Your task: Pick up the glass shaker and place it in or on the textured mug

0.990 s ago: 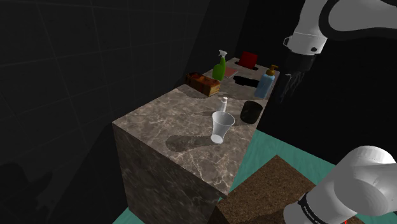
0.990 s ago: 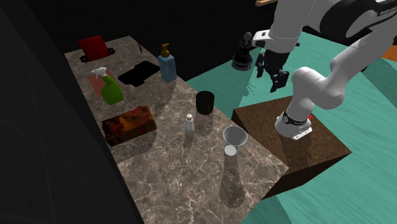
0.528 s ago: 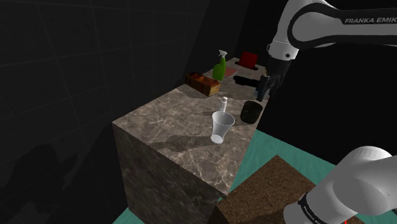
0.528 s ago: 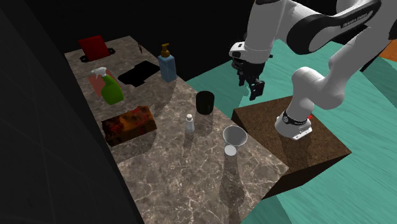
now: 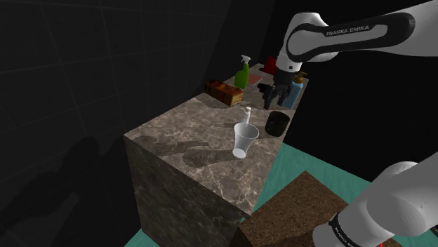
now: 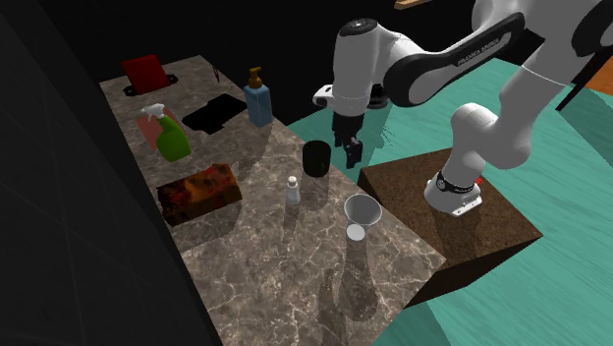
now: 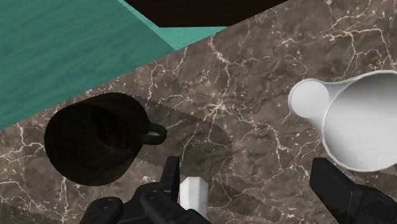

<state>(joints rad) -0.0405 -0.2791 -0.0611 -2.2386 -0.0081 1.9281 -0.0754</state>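
Wrist view puts your claw (image 7: pixel 246 167) above the counter (image 7: pixel 254 83) with its two fingers (image 7: pixel 347 194) spread wide and nothing clamped between them. The shaker (image 7: pixel 193 194) shows its pale faceted top between the fingers, close against one and well clear of the other, so it is not held. Just beyond that same finger sits the black mug (image 7: pixel 95 140), handle turned toward the shaker. Out past the other finger is a white cup (image 7: pixel 362 121).

From the shoulder view, the claw (image 5: pixel 274 97) hangs over the counter's (image 5: pixel 182 147) right edge, above the mug (image 5: pixel 276 123). The shaker (image 5: pixel 247 114) stands upright just left of the mug and just behind the cup (image 5: pixel 244 140).

Across in the second exterior view, the shaker (image 6: pixel 293 190) stands near the mug (image 6: pixel 316 157) and apart from it, with the claw (image 6: pixel 351 149) to the mug's right.

Expect the shaker to be light, stiff, narrow and probably slick, so it could tip at a sideways nudge. Centre it between the fingers before you descend, then close on the body below the cap rather than on the cap itself. The cup stands near enough to catch the outer finger.
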